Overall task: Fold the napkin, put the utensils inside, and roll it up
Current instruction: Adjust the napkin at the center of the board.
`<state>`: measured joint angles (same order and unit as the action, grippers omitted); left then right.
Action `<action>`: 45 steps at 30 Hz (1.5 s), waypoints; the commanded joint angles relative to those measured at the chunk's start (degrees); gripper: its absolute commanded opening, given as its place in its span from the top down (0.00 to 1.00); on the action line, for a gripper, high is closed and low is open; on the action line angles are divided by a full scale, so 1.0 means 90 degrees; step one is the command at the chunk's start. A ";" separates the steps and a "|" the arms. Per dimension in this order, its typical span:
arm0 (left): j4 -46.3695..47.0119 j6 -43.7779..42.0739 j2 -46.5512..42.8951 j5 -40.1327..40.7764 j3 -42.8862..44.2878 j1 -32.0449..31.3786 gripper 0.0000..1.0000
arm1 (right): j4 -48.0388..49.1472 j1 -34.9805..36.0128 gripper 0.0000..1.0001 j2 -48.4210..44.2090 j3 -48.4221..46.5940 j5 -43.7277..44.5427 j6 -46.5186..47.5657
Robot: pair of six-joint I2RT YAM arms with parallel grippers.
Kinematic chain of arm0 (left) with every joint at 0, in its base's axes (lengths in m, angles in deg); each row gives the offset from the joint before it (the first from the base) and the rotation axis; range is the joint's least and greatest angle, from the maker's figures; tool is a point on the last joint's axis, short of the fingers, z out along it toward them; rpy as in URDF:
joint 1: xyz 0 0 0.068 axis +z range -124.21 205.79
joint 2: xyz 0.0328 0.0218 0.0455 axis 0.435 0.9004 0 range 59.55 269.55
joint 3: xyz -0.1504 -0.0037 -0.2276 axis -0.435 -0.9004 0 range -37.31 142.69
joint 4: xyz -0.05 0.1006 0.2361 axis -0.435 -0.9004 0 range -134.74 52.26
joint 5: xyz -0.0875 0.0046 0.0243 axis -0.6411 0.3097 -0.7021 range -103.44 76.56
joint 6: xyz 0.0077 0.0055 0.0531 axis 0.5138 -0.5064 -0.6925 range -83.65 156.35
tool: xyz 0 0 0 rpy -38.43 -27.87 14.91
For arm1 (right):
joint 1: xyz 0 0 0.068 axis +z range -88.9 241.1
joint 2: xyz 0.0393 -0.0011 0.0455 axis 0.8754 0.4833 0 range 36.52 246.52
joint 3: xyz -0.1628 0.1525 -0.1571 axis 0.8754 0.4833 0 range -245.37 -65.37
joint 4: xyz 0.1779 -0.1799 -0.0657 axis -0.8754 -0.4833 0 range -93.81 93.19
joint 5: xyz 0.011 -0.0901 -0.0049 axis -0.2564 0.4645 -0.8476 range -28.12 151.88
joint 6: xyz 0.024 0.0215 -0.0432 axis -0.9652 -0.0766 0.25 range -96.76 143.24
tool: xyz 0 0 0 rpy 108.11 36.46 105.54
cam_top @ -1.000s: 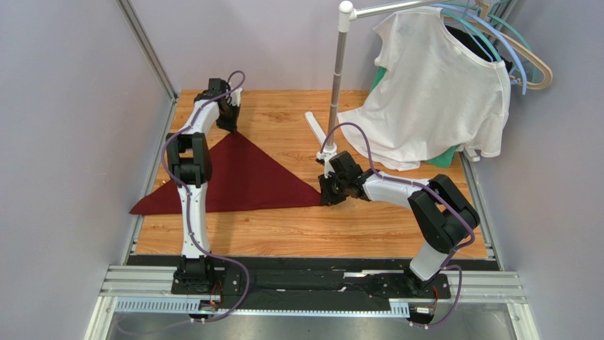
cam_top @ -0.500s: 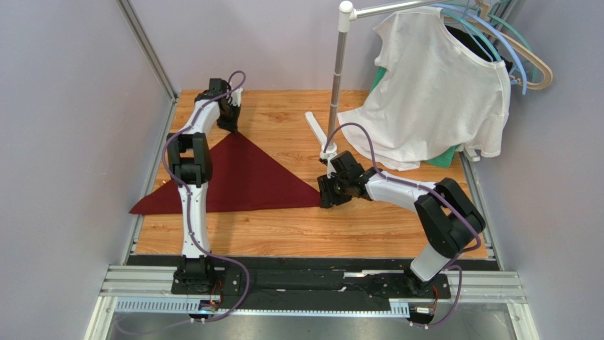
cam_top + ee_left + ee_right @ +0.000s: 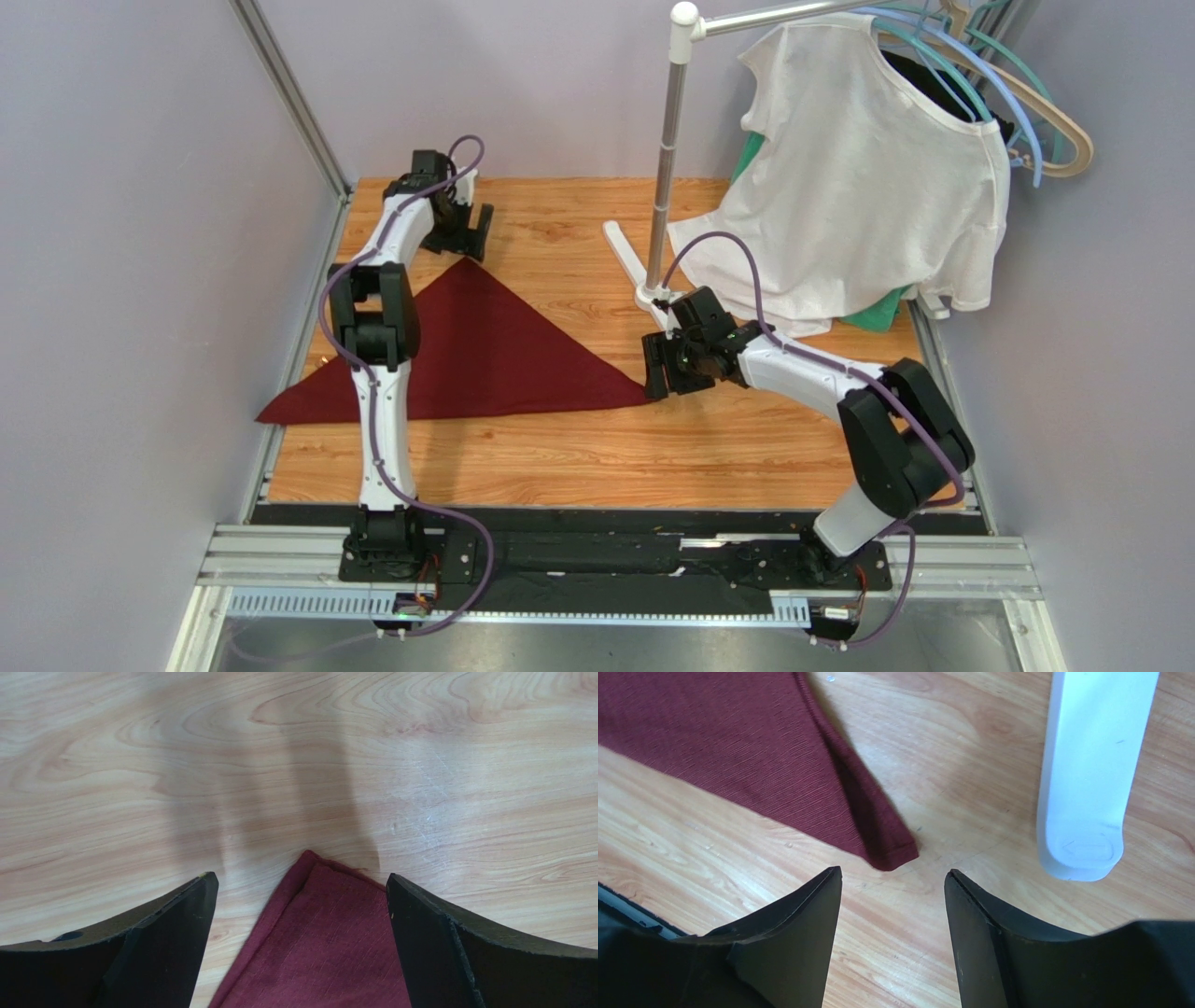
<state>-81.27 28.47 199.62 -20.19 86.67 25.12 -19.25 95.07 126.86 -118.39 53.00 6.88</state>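
**Q:** So, what has just changed?

**A:** Both arms have let go of the napkin (image 3: 477, 357). A second ago the left gripper (image 3: 471, 231) was pinched shut on the napkin's far tip. The right gripper (image 3: 671, 367) was down on its right-hand corner. Now the left jaws stand wide apart, one on each side of that tip, and the cloth lies loose between them. The right jaws are also parted and empty, drawn back just off the right corner.

**Q:** Where is the napkin itself?

**A:** It lies flat on the wooden table (image 3: 730, 448) as a dark red triangle. Its long edge faces the arm bases and its left point hangs slightly over the table's left edge.

**Q:** What does that mean for the task?

**A:** The fold looks finished, with a doubled edge showing at both corners. Placing the utensils and rolling the napkin are not yet done.

**Q:** Are there any containers?

**A:** None are visible, and no utensils either. Beyond the napkin's right corner there is only a white rack foot (image 3: 1088, 777) and a white T-shirt (image 3: 856, 182) on hangers.
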 commanded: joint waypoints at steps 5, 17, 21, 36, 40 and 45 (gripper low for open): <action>0.0041 0.0269 -0.1548 0.0612 0.0209 -0.0199 0.01 | 0.0549 -0.0152 0.43 0.0576 -0.0262 -0.0740 -0.0223; 0.0911 0.1645 -0.4488 0.0456 -0.3187 -0.0229 0.01 | 0.0638 -0.0162 0.50 0.0762 -0.0008 -0.0391 -0.0750; 0.0930 0.1978 -0.5453 0.0164 -0.3980 -0.0229 0.01 | 0.0559 -0.0162 0.58 0.0743 0.0031 -0.0097 -0.0790; 0.0715 0.2818 -0.7838 0.0368 -0.7046 -0.0229 0.01 | -0.0016 -0.0162 0.85 0.0509 0.0265 0.0430 -0.1053; 0.0910 0.3199 -0.8199 0.0135 -0.7515 -0.0229 0.01 | -0.0425 -0.0162 0.85 0.0177 0.0519 0.0664 -0.1258; 0.1184 0.3726 -0.8969 0.0349 -0.8325 -0.0229 0.01 | -0.1002 -0.0172 0.85 -0.0534 0.0871 0.1180 -0.1725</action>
<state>-74.76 56.45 125.72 -17.83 15.18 22.91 -20.39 93.89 126.80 -113.17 57.41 -4.62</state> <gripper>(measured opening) 0.990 0.149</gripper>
